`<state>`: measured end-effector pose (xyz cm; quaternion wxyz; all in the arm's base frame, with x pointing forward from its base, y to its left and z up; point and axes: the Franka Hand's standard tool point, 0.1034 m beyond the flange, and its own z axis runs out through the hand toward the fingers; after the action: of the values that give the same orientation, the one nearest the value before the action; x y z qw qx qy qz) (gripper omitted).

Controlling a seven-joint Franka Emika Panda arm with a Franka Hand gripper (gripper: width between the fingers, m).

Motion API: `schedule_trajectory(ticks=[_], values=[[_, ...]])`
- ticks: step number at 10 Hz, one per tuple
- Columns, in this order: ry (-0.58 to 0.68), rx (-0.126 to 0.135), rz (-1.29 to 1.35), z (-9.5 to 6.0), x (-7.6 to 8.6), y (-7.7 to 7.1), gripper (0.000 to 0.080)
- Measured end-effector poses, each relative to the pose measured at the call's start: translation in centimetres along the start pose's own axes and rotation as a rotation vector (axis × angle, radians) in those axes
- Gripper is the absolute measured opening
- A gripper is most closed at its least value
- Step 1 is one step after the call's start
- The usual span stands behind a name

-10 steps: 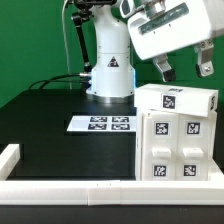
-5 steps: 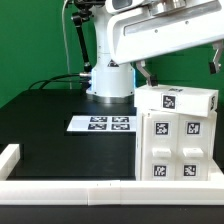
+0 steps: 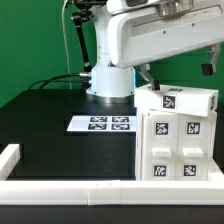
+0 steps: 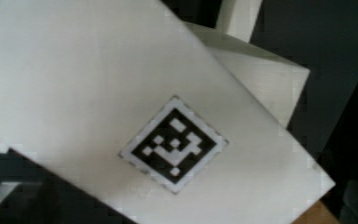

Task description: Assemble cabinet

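Observation:
The cabinet (image 3: 176, 148) is a white box at the exterior view's right, near the front rail, with black-and-white tags on its facing side. A white tagged slab (image 3: 177, 99) lies across its top. My gripper (image 3: 178, 72) hangs just above that slab. Its fingers (image 3: 148, 76) are spread wide, one near each end of the slab, and hold nothing. The wrist view shows mostly a white tagged face (image 4: 176, 143) close up and turned diagonally. My fingers show dimly there, at the bottom corners.
The marker board (image 3: 100, 124) lies flat on the black table, to the left of the cabinet. A low white rail (image 3: 60, 186) runs along the table's front edge and up its left side. The robot base (image 3: 110, 75) stands behind, with cables at its left.
The hand has turned about its axis and sunk a little toward the cabinet's top. Its broad white side now faces the exterior camera. The fingers stand as wide apart as before.

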<state>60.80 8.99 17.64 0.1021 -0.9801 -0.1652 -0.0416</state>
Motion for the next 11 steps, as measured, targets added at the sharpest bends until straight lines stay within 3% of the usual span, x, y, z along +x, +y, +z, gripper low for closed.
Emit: schedule_trajectory(ticks=[3, 5, 10, 11], values=[[-0.033, -0.054, -0.441, 0.5, 0.0, 0.5, 0.0797], [-0.042, -0.060, -0.545, 0.9, -0.1, 0.5, 0.0797], [-0.061, -0.051, -0.524, 2.1, -1.0, 1.2, 0.0797], [-0.062, -0.051, -0.516, 2.1, -1.2, 1.6, 0.0673]])
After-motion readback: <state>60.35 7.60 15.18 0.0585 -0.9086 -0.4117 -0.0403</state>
